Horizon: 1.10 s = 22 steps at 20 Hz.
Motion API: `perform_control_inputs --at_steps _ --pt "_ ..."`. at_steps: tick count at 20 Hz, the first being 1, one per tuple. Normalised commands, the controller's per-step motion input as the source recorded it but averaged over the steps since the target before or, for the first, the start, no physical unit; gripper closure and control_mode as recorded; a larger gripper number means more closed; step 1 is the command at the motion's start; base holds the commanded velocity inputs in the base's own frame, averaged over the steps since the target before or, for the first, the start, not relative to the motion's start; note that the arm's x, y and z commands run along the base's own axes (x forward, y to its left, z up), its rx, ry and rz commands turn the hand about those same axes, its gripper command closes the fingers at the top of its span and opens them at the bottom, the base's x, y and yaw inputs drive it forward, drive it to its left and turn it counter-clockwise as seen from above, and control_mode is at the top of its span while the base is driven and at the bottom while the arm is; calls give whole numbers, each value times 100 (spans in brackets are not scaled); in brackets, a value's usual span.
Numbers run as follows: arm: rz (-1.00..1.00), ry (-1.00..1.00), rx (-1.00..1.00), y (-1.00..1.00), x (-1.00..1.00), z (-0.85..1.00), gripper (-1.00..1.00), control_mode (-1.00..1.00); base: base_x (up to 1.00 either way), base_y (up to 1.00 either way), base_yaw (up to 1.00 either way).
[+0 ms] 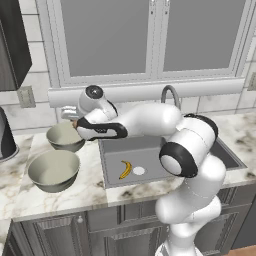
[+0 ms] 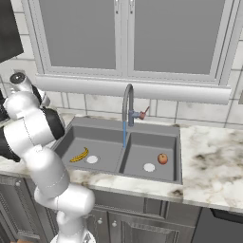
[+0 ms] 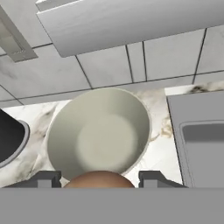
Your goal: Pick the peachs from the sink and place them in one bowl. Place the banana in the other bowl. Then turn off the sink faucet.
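My gripper (image 1: 75,124) is shut on one peach (image 3: 99,179), which shows between the two finger tips in the hand view. It hangs just above the near rim of the smaller, farther bowl (image 1: 64,136) (image 3: 99,133), whose inside holds nothing. The wider bowl (image 1: 53,170) stands nearer on the counter, with nothing in it either. In the sink (image 2: 156,137), the banana (image 1: 125,170) (image 2: 79,154) lies in the left basin and a second peach (image 2: 163,158) rests in the right basin. Water runs from the faucet (image 2: 128,107) (image 1: 170,95).
A dark round appliance (image 1: 5,135) (image 3: 9,135) stands on the counter left of the bowls. A tiled wall and window sill (image 1: 150,90) run behind the sink. My own arm (image 1: 150,120) spans the left basin. Marble counter (image 2: 213,156) extends to the right.
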Motion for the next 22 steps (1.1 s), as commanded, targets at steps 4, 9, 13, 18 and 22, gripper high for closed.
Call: perform_control_inputs --at_steps 4,9,13,18,22 --pt "0 5 0 45 45 -29 100 -100 0 0 0" --pt "0 0 0 40 44 -34 -100 -100 0 0 0" --pt "0 0 0 31 41 -33 -100 -100 0 0 0" --pt "-7 0 0 -1 14 6 -100 -100 0 0 0" --pt "-13 3 0 -38 -2 74 -100 -100 0 0 0"
